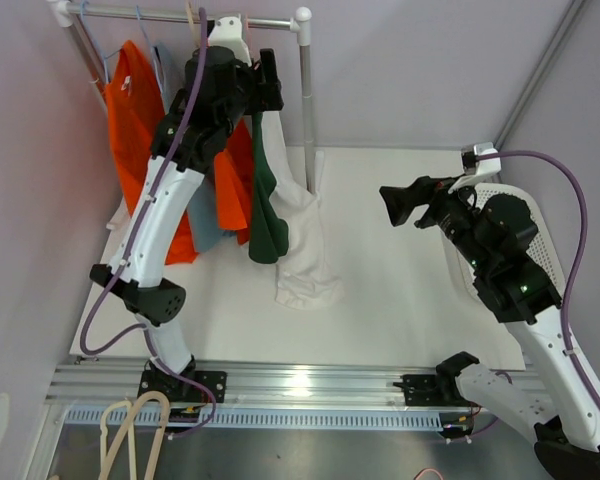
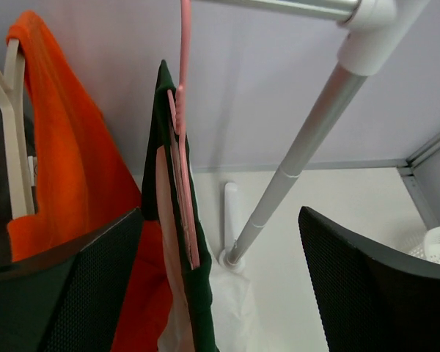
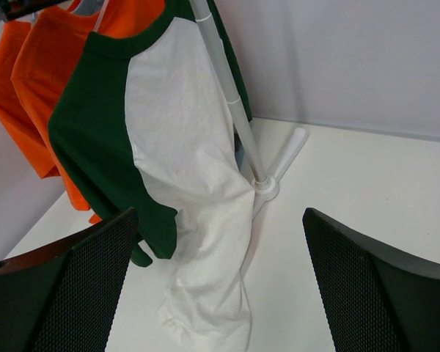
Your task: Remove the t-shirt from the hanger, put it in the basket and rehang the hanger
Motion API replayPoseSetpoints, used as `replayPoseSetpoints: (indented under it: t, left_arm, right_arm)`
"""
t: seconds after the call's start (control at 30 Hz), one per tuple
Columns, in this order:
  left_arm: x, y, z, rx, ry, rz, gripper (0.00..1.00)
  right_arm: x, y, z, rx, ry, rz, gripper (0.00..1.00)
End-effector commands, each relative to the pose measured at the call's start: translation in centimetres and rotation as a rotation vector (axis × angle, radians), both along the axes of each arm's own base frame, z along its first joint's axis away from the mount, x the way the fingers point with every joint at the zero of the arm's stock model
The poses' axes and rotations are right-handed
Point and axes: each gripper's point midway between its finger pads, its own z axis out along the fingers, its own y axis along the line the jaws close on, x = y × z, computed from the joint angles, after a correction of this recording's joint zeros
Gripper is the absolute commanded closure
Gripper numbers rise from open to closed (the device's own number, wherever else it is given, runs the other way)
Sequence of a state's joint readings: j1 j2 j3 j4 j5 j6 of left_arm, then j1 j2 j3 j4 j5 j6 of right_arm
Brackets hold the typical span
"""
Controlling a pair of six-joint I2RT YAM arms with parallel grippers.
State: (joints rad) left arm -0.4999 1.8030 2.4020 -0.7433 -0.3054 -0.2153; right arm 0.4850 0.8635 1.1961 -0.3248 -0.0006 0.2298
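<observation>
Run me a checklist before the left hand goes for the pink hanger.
1. Left hand open and empty: ok.
2. Pink hanger between its fingers in the wrist view: ok, slightly left of centre.
3. T-shirt hung on that hanger: ok.
4. Clearance from the rack pole: cannot tell; it runs close on the hanger's right.
5. Shirt hem free of the table: not ok; it pools there.
6. Right hand open, away from the rack: ok.
</observation>
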Motion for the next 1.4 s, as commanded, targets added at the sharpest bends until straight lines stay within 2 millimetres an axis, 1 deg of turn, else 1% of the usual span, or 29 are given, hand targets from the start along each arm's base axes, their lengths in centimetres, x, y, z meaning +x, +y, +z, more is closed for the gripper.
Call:
replayPoseSetpoints:
  t: [0.0, 0.1, 0.13, 0.17, 0.2, 0.23, 0.27, 0.3, 0.33, 0.4, 0.43, 0.47, 0.53, 0.57, 0.63, 0.67, 0.7, 0.73, 0.77, 0.8, 0.9, 0.93, 1.0, 1.1, 1.17, 1.2, 1.23, 1.3, 1.37]
  left_arm:
    - [0.5, 0.7, 1.6, -0.001, -0.07, 0.052, 0.07]
    - [1.7, 0.5, 1.1, 0.011, -0.078, 0.076, 0.06]
    - [2.1, 0.3, 0.4, 0.02, -0.072, 0.079, 0.06]
    - [2.4, 0.3, 0.3, 0.025, -0.083, 0.083, 0.06]
    - [2.8, 0.2, 1.1, 0.003, -0.121, 0.092, 0.06]
    - [3.3, 0.0, -0.1, 0.013, -0.104, 0.094, 0.06]
    - [3.5, -0.1, 0.0, 0.012, -0.115, 0.096, 0.06]
    - [4.1, -0.5, -0.4, 0.012, -0.119, 0.091, 0.05]
    - [4.4, -0.6, -0.5, 0.01, -0.122, 0.091, 0.06]
    - [5.0, -1.0, -1.0, 0.01, -0.122, 0.091, 0.1]
    - [5.5, -1.3, -1.2, 0.006, -0.129, 0.094, 0.15]
    - [5.8, -1.4, -1.5, 0.006, -0.129, 0.093, 0.17]
    - [6.4, -1.6, -1.3, -0.003, -0.153, 0.097, 0.19]
    - [6.6, -1.7, -1.7, 0.001, -0.153, 0.099, 0.2]
    - [7.0, -1.7, -1.2, -0.011, -0.181, 0.113, 0.22]
    - [7.2, -1.7, -1.5, 0.0, -0.182, 0.118, 0.24]
    - [7.3, -1.4, -1.3, 0.001, -0.19, 0.131, 0.26]
    - [7.5, -1.3, -1.3, 0.004, -0.195, 0.138, 0.32]
    - [7.6, -1.3, -1.2, 0.01, -0.204, 0.143, 0.35]
    - [7.7, -0.9, -1.2, 0.017, -0.204, 0.169, 0.37]
    - [7.7, -0.4, -0.8, 0.034, -0.225, 0.197, 0.34]
    - [7.6, -0.3, -0.7, 0.038, -0.229, 0.211, 0.32]
    - [7.5, -0.1, -0.1, 0.051, -0.25, 0.22, 0.3]
    - [7.1, 0.1, 0.5, 0.07, -0.269, 0.245, 0.3]
    - [6.9, 0.1, 0.4, 0.107, -0.27, 0.251, 0.44]
    - [6.8, 0.1, 0.5, 0.113, -0.273, 0.248, 0.48]
    - [6.7, 0.2, 0.8, 0.11, -0.28, 0.252, 0.52]
    - [6.7, 0.2, 0.4, 0.115, -0.273, 0.253, 0.55]
    - [6.8, 0.0, 0.2, 0.124, -0.27, 0.246, 0.63]
  right_arm:
    - [-0.3, -1.2, 1.2, -0.006, -0.042, -0.046, 0.01]
    - [-0.6, -1.3, 1.2, -0.012, -0.047, -0.045, 0.01]
    - [-0.6, -1.2, 1.1, -0.013, -0.042, -0.042, 0.0]
    - [-0.7, -1.3, 1.1, -0.012, -0.047, -0.042, 0.01]
    - [-0.8, -1.3, 1.0, -0.014, -0.046, -0.04, 0.0]
    - [-0.8, -1.3, 0.7, -0.018, -0.043, -0.039, 0.01]
    - [-0.7, -1.4, 0.5, -0.02, -0.041, -0.042, 0.01]
    - [-0.8, -1.5, 0.4, -0.02, -0.042, -0.045, 0.0]
    - [-0.8, -1.5, 0.1, -0.025, -0.036, -0.048, 0.01]
    - [-0.9, -1.6, 0.1, -0.024, -0.037, -0.049, 0.01]
    - [-1.0, -1.6, 0.0, -0.026, -0.037, -0.046, 0.01]
    - [-1.1, -1.6, -0.1, -0.027, -0.036, -0.042, 0.01]
    - [-1.2, -1.6, -0.1, -0.029, -0.038, -0.037, 0.0]
    - [-1.3, -1.6, -0.1, -0.03, -0.039, -0.037, 0.0]
    - [-1.3, -1.6, -0.1, -0.032, -0.039, -0.037, 0.01]
    - [-1.3, -1.6, -0.1, -0.032, -0.039, -0.037, 0.01]
    - [-1.3, -1.6, -0.1, -0.033, -0.041, -0.037, 0.0]
    - [-1.3, -1.7, -0.1, -0.032, -0.038, -0.042, 0.0]
    - [-1.2, -1.6, -0.2, -0.033, -0.037, -0.039, 0.0]
    - [-1.2, -1.6, -0.3, -0.035, -0.038, -0.037, 0.01]
    - [-1.1, -1.4, -0.4, -0.037, -0.034, -0.032, 0.01]
    - [-1.1, -1.4, -0.5, -0.038, -0.031, -0.031, 0.01]
    - [-1.0, -1.4, -0.6, -0.038, -0.028, -0.031, 0.0]
    - [-1.0, -1.4, -0.7, -0.037, -0.027, -0.034, 0.01]
    - [-0.9, -1.3, -0.7, -0.034, -0.026, -0.031, 0.0]
    - [-0.9, -1.3, -0.7, -0.036, -0.027, -0.031, 0.01]
    - [-0.9, -1.2, -0.7, -0.034, -0.026, -0.031, 0.0]
    - [-0.9, -1.2, -0.8, -0.036, -0.023, -0.026, 0.0]
    - [-0.9, -1.2, -0.8, -0.036, -0.023, -0.024, 0.01]
